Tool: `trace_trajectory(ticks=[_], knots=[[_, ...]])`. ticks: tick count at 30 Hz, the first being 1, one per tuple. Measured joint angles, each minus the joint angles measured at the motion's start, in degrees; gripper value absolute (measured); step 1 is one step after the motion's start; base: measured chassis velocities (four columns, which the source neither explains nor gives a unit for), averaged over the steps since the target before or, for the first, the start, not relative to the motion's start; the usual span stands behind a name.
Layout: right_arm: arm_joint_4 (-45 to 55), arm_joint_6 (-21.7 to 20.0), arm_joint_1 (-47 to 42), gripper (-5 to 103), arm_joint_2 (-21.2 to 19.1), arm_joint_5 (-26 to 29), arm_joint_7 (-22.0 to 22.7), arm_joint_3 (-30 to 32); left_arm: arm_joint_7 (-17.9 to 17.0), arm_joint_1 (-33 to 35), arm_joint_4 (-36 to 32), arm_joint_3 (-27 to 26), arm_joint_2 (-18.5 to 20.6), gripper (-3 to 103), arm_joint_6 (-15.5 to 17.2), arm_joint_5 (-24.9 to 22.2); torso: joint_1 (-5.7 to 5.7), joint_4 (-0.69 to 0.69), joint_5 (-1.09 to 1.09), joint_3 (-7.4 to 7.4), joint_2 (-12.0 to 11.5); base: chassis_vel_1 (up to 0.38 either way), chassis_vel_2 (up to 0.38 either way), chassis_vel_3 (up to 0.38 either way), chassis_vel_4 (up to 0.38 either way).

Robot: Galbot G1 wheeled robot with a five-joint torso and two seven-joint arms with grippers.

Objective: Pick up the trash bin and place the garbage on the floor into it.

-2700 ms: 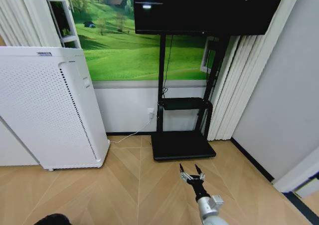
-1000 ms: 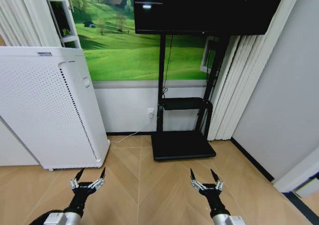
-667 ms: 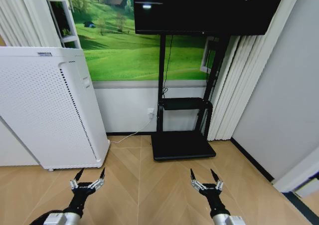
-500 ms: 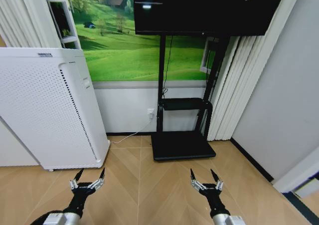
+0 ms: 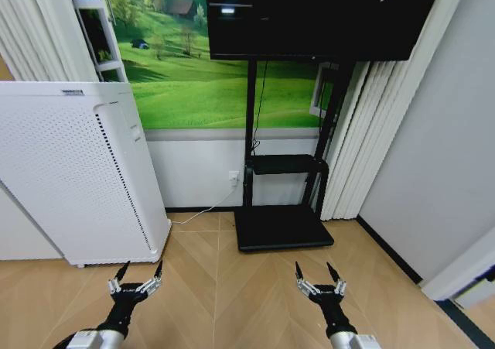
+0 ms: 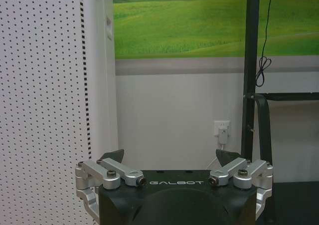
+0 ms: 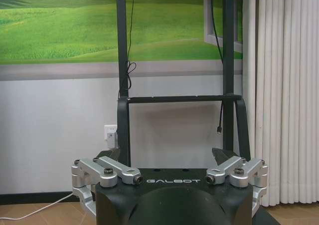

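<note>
You have the left pincer (image 5: pixel 142 265) low over the wood floor (image 5: pixel 224 295), out in front of the black TV stand (image 5: pixel 283 227) and off toward its left side. Its fingers are spread wide and hold nothing. The right pincer (image 5: pixel 312 266) hangs at the same height, straight in front of the stand's flat base and well apart from it, its fingers equally spread and empty. In your left wrist view, the stand's upright post rises past one fingertip (image 6: pixel 223 156). In your right wrist view, both posts and the low crossbar sit squarely ahead between the two dark fingertips (image 7: pixel 108 154).
</note>
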Motion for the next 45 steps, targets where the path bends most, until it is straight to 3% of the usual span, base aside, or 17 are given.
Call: trace_trajectory(ticks=[45], knots=[[0.0, 0.0, 0.0, 100, 0.0, 0.0, 0.0, 0.0, 0.1, 0.0, 0.0, 0.0, 0.0, 100, 0.0, 0.0, 3.89, 0.0, 0.0, 6.93, 10.8, 0.0, 0.0, 0.0, 0.0]])
